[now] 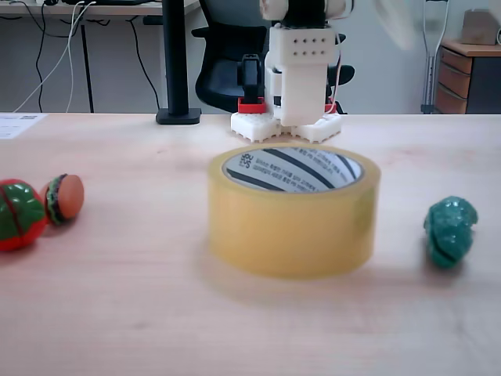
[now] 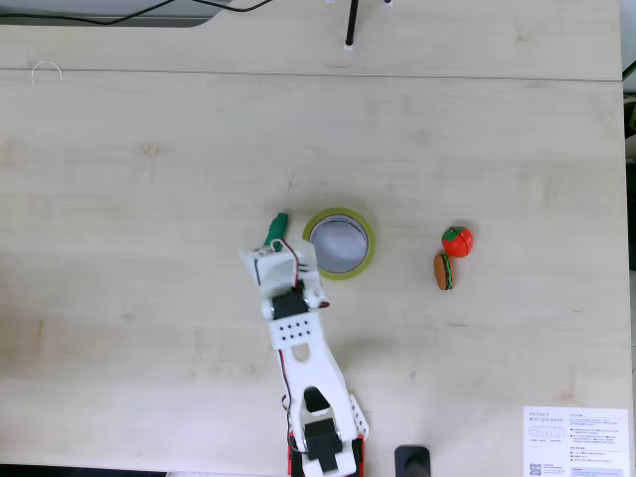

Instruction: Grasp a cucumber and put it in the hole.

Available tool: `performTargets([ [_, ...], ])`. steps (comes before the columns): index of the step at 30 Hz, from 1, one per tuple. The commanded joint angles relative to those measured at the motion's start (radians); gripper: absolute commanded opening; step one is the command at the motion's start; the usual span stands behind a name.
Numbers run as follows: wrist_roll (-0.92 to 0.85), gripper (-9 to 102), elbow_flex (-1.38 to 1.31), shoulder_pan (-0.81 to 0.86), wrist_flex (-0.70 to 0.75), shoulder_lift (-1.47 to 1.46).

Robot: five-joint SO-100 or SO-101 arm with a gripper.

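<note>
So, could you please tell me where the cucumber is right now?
The cucumber lies on the table right of the tape roll in a fixed view; from above it sits left of the roll, beside the end effector.

A pale wooden table stretches wide under even light. Behind it stand a black office chair, a black pole on a flat base, and a brown drawer cabinet against a white wall.

One cucumber, one tape roll, one round toy, one burger toy.
</note>
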Motion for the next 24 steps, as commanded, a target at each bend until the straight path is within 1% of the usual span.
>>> performTargets([
  [1, 0.028, 34, -0.078, -0.011, -0.054, -0.032],
  [11, 0.051, 37, -0.078, -0.018, -0.123, -0.204],
  [16, 0.052, 38, -0.078, -0.02, -0.179, -0.293],
  [24, 0.141, 34, -0.081, -0.02, -0.25, -0.388],
])
